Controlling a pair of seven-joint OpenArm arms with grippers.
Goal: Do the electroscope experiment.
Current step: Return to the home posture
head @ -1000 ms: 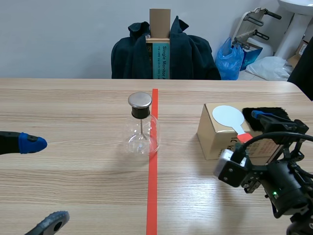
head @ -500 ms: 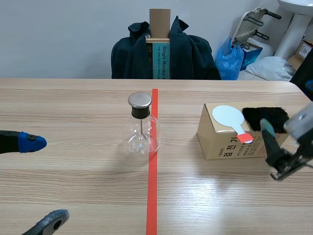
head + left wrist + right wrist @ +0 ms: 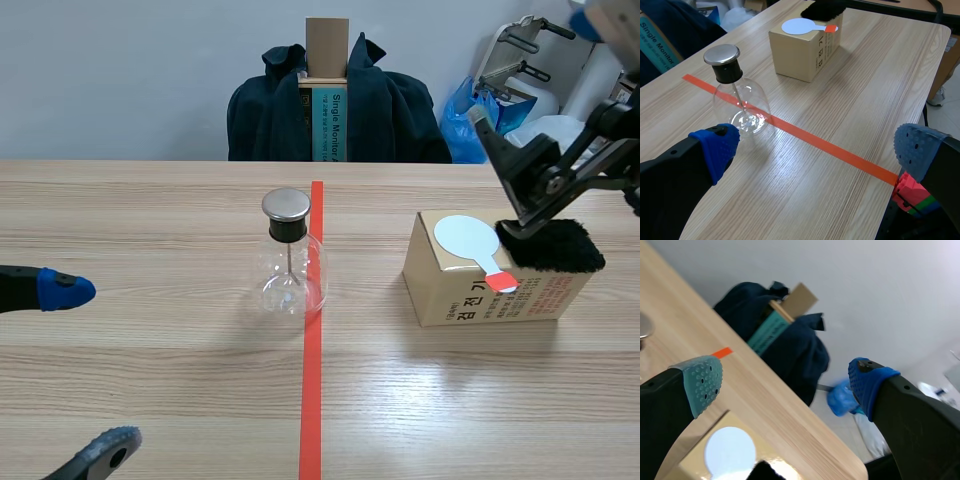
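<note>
The electroscope, a clear glass flask (image 3: 290, 270) with a metal cap, stands on the red tape line at mid-table. It also shows ahead of my left gripper (image 3: 815, 147) as the flask (image 3: 740, 107). To its right a cardboard box (image 3: 470, 290) carries a white round paddle (image 3: 468, 240) with a red handle and a black fur cloth (image 3: 555, 248). My left gripper (image 3: 88, 370) is open, low at the near left. My right gripper (image 3: 532, 65) hangs open, raised above the box's far right side. In its own view the right gripper (image 3: 785, 382) looks over the paddle (image 3: 727, 449).
A chair draped with a dark jacket (image 3: 335, 105) stands behind the far table edge, with a narrow upright box on it. Blue bags and white items lie on the floor at the far right. The table's right edge (image 3: 935, 60) runs close to the cardboard box.
My right arm has lifted from low at the near right, up and away over the box. The left gripper, flask, box, paddle and fur have stayed put.
</note>
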